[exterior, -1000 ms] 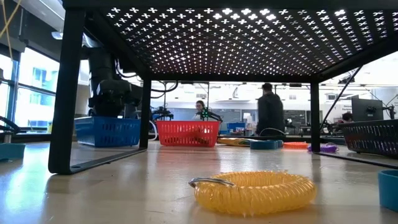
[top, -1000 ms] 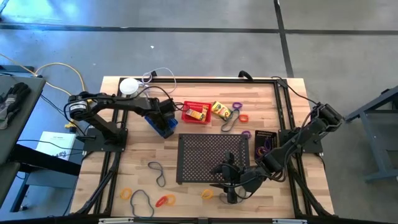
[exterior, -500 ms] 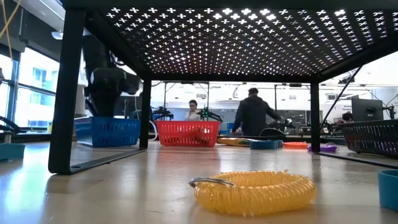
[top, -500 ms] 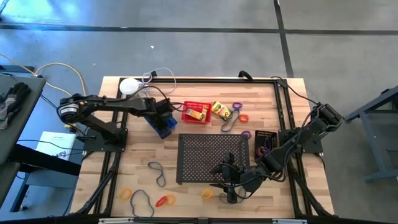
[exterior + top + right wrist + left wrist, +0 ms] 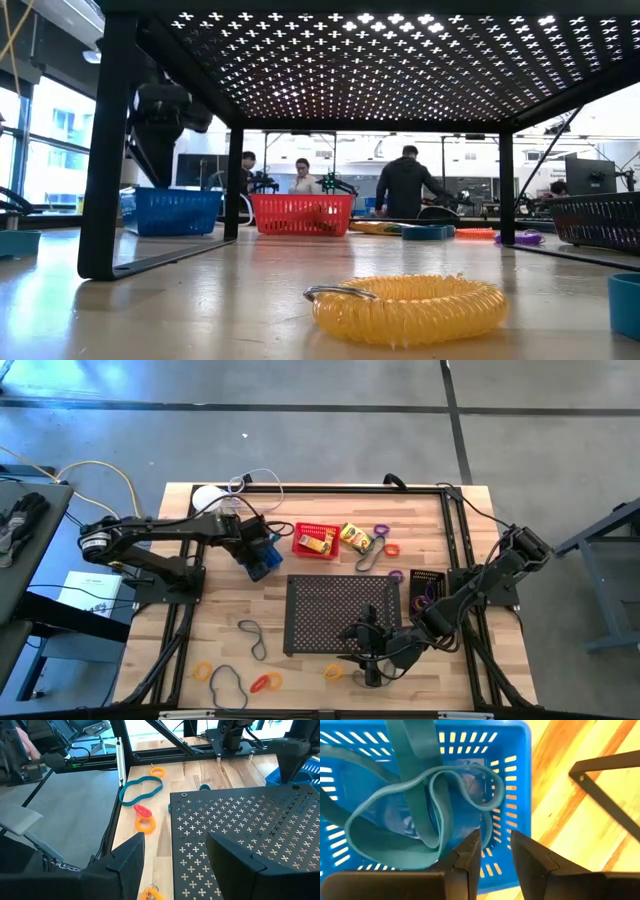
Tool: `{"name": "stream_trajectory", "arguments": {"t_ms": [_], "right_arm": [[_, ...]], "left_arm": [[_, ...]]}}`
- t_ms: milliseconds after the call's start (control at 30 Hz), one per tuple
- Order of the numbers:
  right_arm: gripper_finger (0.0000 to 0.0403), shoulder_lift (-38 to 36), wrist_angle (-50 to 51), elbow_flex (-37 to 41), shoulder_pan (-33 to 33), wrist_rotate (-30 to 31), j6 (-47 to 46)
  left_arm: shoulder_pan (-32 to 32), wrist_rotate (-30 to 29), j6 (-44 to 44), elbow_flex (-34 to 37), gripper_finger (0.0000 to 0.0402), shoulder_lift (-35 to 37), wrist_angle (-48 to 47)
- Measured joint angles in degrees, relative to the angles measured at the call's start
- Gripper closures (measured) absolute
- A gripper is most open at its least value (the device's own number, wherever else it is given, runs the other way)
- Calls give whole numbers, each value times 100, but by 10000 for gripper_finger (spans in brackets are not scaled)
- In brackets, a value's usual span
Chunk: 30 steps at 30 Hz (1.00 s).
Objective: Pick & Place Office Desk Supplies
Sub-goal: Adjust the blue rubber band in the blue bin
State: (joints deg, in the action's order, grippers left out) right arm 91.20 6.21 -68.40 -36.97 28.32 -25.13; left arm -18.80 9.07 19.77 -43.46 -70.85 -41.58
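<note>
- Where the desk (image 5: pixel 200 630) meets its front edge, loose bands lie scattered: an orange coil (image 5: pixel 203 672) by the front left corner, a dark loop (image 5: pixel 226 687) beside it, a red-orange pair (image 5: pixel 265 682), and a yellow coil (image 5: pixel 333 672) (image 5: pixel 405 306) near the middle of the front edge.
- The right gripper (image 5: pixel 371 660) hangs over the tray's front edge, close to the yellow coil, its two fingers (image 5: pixel 235 857) standing well apart with nothing between them.
- A black perforated tray (image 5: pixel 343 614) (image 5: pixel 235 815) on short legs fills the centre of the desk.
- A dark band (image 5: pixel 253 638) lies just off the tray's front left corner.
- A black basket (image 5: pixel 427 587) with purple bands inside sits by the right edge, beside the tray.
- A purple band (image 5: pixel 395 575) lies between tray and black basket.
- The left gripper (image 5: pixel 252 540) (image 5: pixel 492 852) hovers over the blue basket (image 5: pixel 262 558) (image 5: pixel 515 780), left of centre; its fingers (image 5: pixel 470 857) stand slightly apart, holding nothing.
- Inside the blue basket lies a teal band (image 5: pixel 420 815), folded on itself.
- A red basket (image 5: pixel 316 541) (image 5: pixel 301 213) holding a yellow box (image 5: pixel 315 544) stands beyond the tray.
- A second yellow box (image 5: pixel 355 538) lies just right of the red basket, with a dark loop (image 5: pixel 371 556), an orange band (image 5: pixel 391 549) and a purple band (image 5: pixel 381 530) nearby.
- A white disc (image 5: pixel 207 497) with a clear cable sits at the back edge, towards the left corner.
- Beyond the desk, in the low view, people (image 5: pixel 404 187) stand in the room.
</note>
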Motion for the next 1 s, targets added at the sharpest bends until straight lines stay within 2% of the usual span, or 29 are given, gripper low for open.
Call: {"name": "stream_trajectory", "arguments": {"t_ms": [233,333,500,667,833,1000], "right_arm": [[203,0,3,0,0,0,87],[203,0,3,0,2,2,102],[203,0,2,0,39,1,104],[203,0,3,0,39,2,104],[203,0,5,0,39,-7,104],[203,0,38,0,39,-20,104]], "left_arm": [[-10,-62,53,-15,301,484,-74],[-7,-465,-204,-71,301,699,35],[-10,-1068,-388,-101,301,857,973],[-10,-1099,-389,-101,301,602,1607],[-26,-1504,-391,-101,301,164,1615],[-31,-1573,-391,-101,301,-151,1821]]}}
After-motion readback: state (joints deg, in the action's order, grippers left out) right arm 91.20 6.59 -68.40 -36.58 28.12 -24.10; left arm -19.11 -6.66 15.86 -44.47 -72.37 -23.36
